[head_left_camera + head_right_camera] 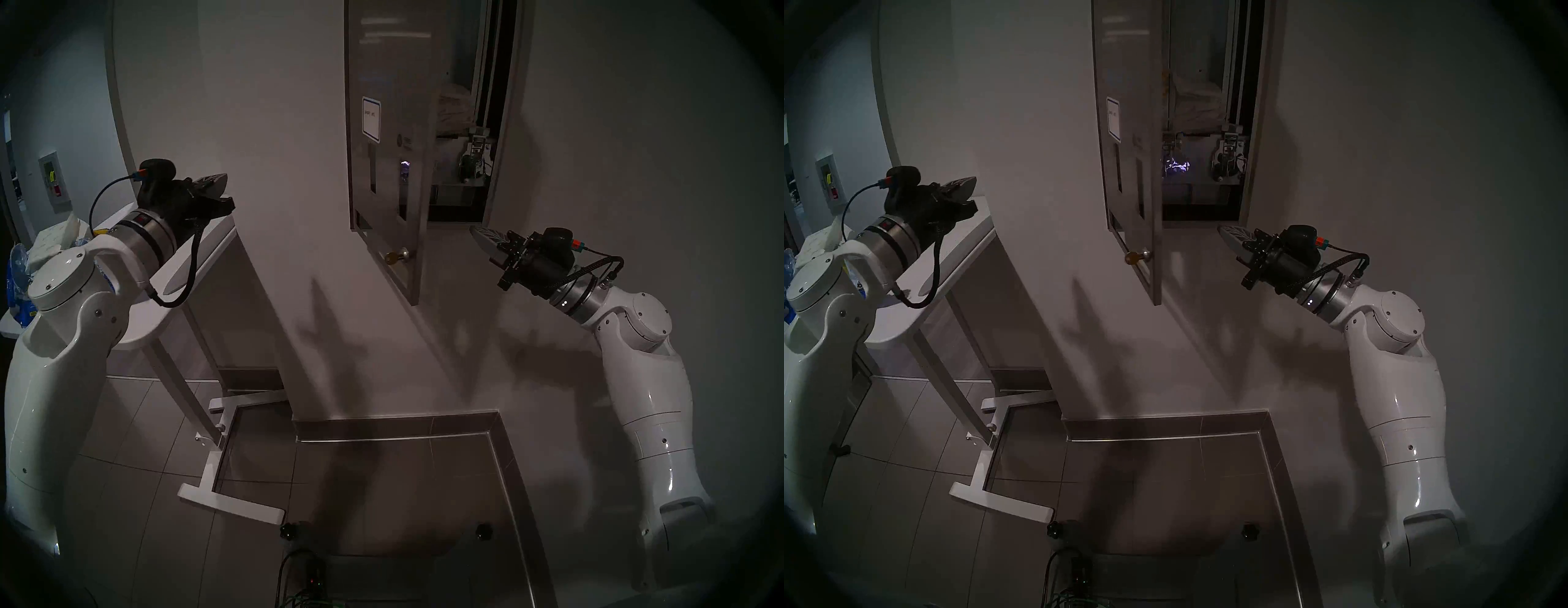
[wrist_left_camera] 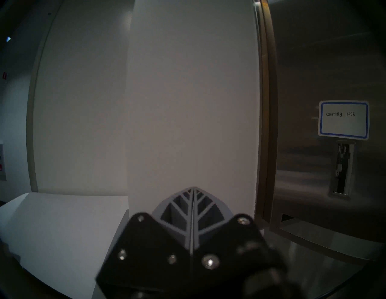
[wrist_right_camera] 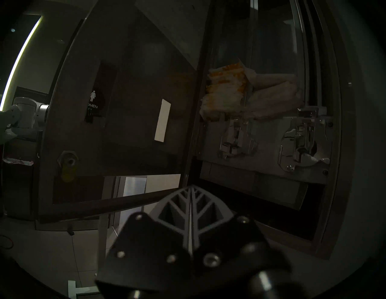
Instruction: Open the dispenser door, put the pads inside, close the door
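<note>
Both sets of jaws are closed on nothing: the left gripper [image 2: 193,210] and the right gripper [image 3: 191,210] each show their ribbed fingers pressed flat together, no packet between them.

I read the dispenser door [image 1: 384,140] as swung out from the wall, hinged on its left, with its key [image 1: 393,257] in the lock near the lower edge. That leaves the cabinet interior [image 1: 462,127] exposed for loading. My right gripper [image 1: 488,242] sits just below the cabinet's lower right corner, pointed up toward the opening; my guess is it waits there to keep the swing path free. My left gripper [image 1: 218,191] hangs over the white side table [image 1: 203,246], well apart from the door, likely positioned for a pickup.

Pads: white packets [image 3: 275,91] lie stacked in the right column inside, beside orange-printed ones [image 3: 225,87] in the left column. Exact count per stack not readable in this light. More supplies [image 1: 46,246] sit at the table's far end, mostly hidden by my left arm.

Counts: 2 grippers, 1 door, 1 key, 2 chrome lever mechanisms [image 3: 300,144] below the stacks, 1 blue-bordered label [image 2: 343,120].
</note>
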